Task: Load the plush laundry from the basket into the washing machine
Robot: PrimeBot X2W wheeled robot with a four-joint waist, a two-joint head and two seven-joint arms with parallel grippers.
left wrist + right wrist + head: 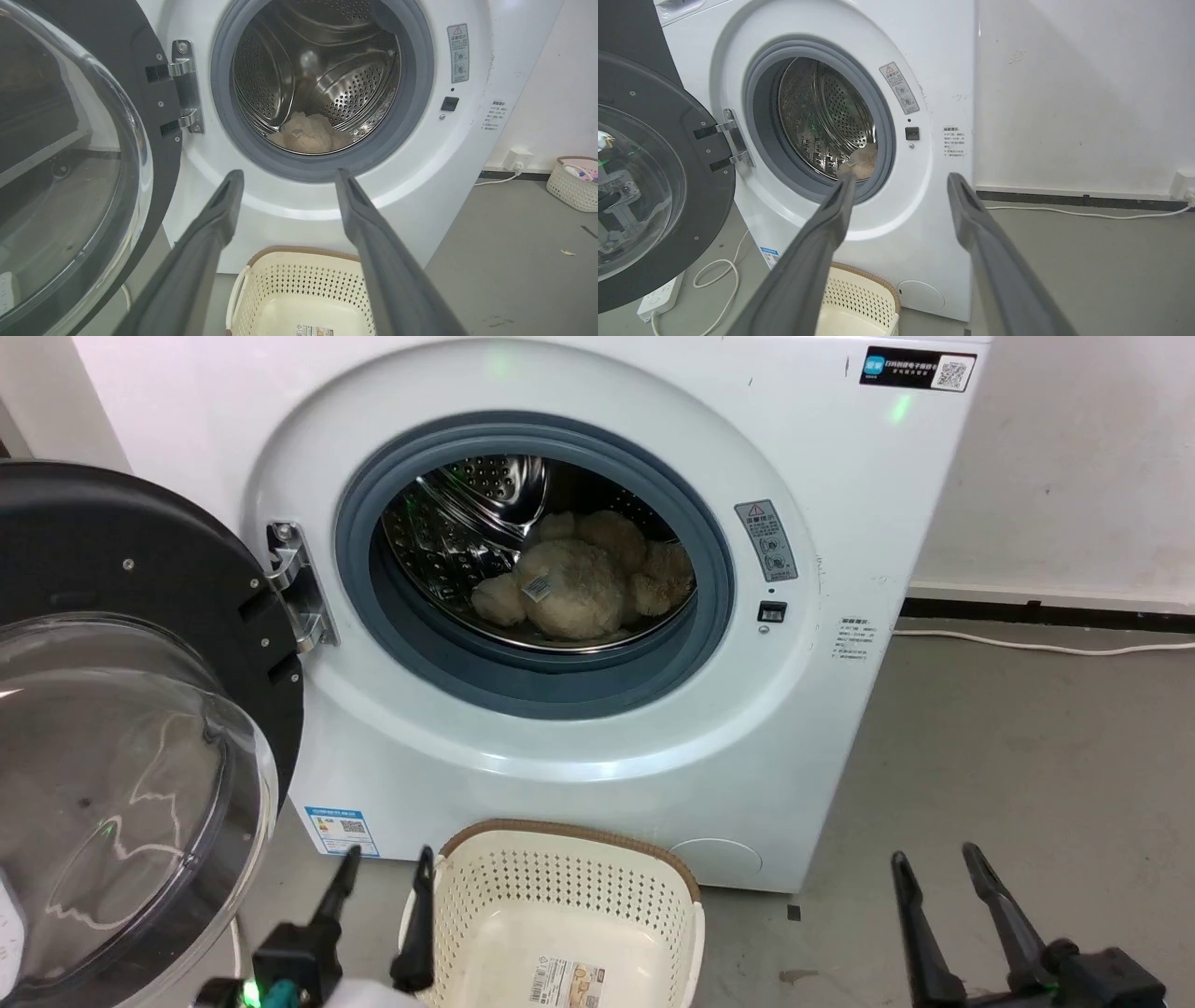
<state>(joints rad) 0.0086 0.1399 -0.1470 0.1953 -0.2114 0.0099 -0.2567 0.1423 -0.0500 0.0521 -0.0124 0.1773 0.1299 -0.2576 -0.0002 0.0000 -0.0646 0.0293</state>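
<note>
- The big, fluffy, cream-beige stuffed animal (579, 583) lies inside the shiny steel drum full of little holes (467, 523). The drum belongs to the large white front-loading washing machine (822, 728). The toy's small white tag (537, 586) faces you.
- The toy sits well behind the grey rubber ring (392, 644) around the round opening. No part of it hangs out.
- The small cream-white plastic basket with holes and a brown rim (569, 828) stands on the grey floor (1027, 756), just in front of the machine. No laundry is in it. You can see its bare bottom and a label sticker (565, 982).
- So I think the main job is done: the toy is out of the basket and in the machine.
- Your left pincer (389, 851) is low, just beside the basket's left side. Its two long dark fingers are spread apart and hold nothing.
- Your right pincer (934, 852) is over the floor, well apart from the basket. Its fingers are spread too, with nothing between them.
- The round door with the black rim and clear bubble (140, 756) hangs wide open on the left.
- The task only says to load, so I think nothing is left for you to move.
</note>
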